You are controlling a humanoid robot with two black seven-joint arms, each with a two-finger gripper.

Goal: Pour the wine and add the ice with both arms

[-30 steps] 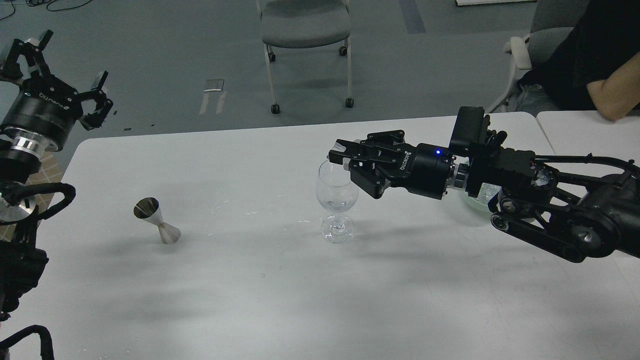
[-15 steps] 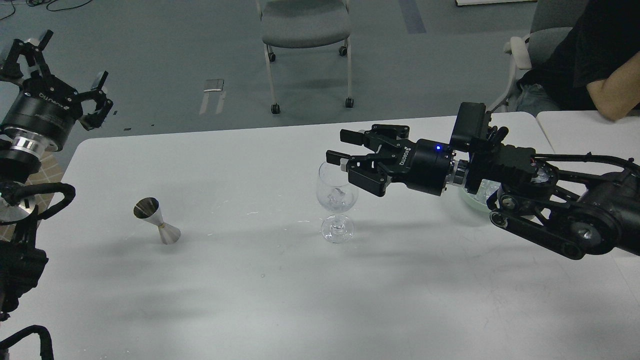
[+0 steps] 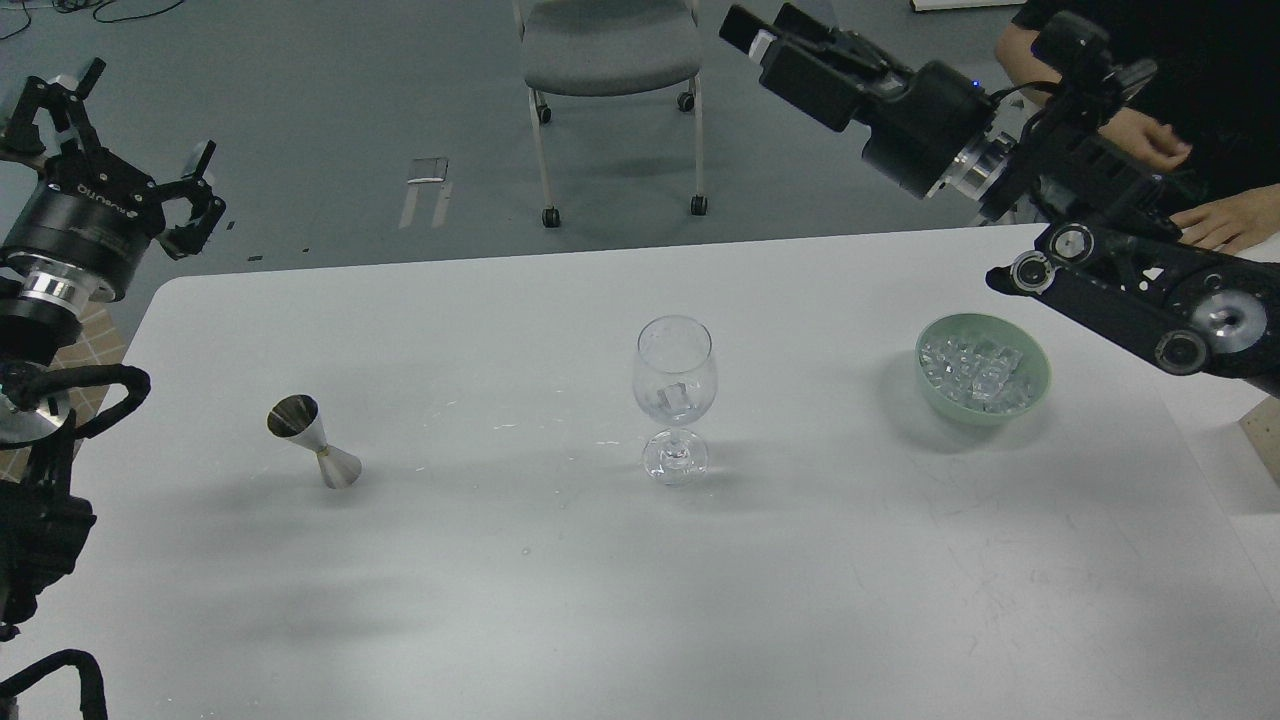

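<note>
Well below your right claw (image 3: 760,35), which hangs raised over the far edge of the white worktop (image 3: 520,600), a wine glass (image 3: 675,400) stands upright with one ice cube (image 3: 682,397) lying in its bowl. You see that claw from the side and dark against the floor, with its fingers spread wide; nothing shows in its grip.

Below it and nearer your right arm's body, a pale green bowl (image 3: 983,370) holds the rest of the ice (image 3: 975,366), heaped in clear cubes. The bowl sits well apart from the glass, on the right arm's side, likely so that arm alone can ferry cubes across.

Far to the other side, your left claw (image 3: 130,130) hovers off the worktop's corner with its fingers spread wide and nothing between them. Below it, a steel jigger (image 3: 313,443) stands on the worktop, upright, between that claw and the glass, within the left arm's easy reach, which suggests the pouring falls to that side.

Behind the right arm, a person's hand (image 3: 1222,222) rests at the worktop's far corner. An empty grey chair (image 3: 610,50) stands on the floor beyond.

Judging by the glass, the ice step has at least begun.
</note>
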